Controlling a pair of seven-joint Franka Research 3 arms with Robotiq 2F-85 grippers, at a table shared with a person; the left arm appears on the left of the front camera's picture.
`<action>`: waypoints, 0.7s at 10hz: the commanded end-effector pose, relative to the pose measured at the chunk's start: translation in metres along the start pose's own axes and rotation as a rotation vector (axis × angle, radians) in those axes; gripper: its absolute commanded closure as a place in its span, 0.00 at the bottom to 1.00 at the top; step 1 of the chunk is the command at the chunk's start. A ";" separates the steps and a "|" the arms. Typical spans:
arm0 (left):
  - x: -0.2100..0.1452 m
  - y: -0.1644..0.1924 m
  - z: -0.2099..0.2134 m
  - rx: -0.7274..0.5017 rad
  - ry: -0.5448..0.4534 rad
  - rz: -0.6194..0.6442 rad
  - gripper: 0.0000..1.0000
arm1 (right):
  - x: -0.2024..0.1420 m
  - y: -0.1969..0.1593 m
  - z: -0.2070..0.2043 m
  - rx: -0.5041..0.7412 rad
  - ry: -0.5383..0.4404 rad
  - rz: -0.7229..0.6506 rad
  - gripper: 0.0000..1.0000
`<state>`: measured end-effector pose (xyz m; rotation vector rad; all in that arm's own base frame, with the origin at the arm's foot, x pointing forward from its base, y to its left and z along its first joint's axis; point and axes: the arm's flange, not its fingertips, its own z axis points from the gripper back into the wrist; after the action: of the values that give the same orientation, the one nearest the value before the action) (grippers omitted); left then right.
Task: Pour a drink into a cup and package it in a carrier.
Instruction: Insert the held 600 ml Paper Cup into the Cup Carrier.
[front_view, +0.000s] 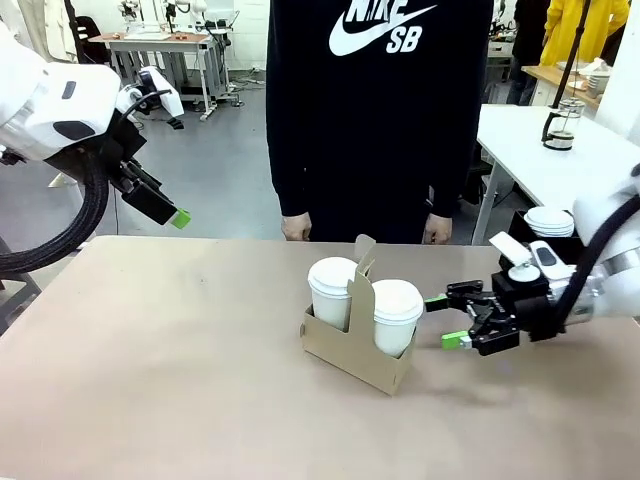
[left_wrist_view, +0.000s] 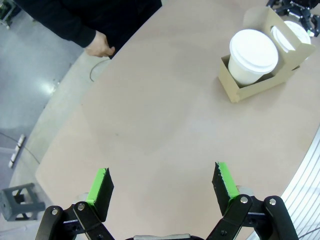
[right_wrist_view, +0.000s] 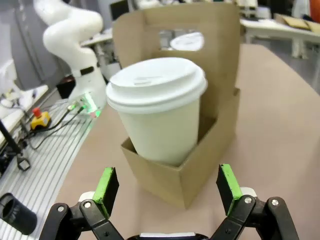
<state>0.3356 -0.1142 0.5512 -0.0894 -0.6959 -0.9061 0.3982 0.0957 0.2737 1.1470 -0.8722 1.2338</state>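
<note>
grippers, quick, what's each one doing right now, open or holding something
left gripper: open, holding nothing, raised above bare table.
right gripper: open, holding nothing, just beside the lidded cup in the carrier.
</note>
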 end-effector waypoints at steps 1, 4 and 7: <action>0.001 -0.001 0.001 0.014 0.006 0.012 0.00 | 0.018 0.040 0.025 -0.103 0.027 -0.114 0.00; 0.001 -0.001 0.001 0.014 0.006 0.012 0.00 | 0.037 0.102 0.080 -0.302 0.152 -0.302 0.00; 0.001 -0.001 0.001 0.014 0.006 0.012 0.00 | 0.046 0.135 0.106 -0.440 0.248 -0.376 0.00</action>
<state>0.3353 -0.1146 0.5515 -0.0879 -0.6965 -0.9062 0.3741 -0.0208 0.3698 0.7573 -0.7108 0.8212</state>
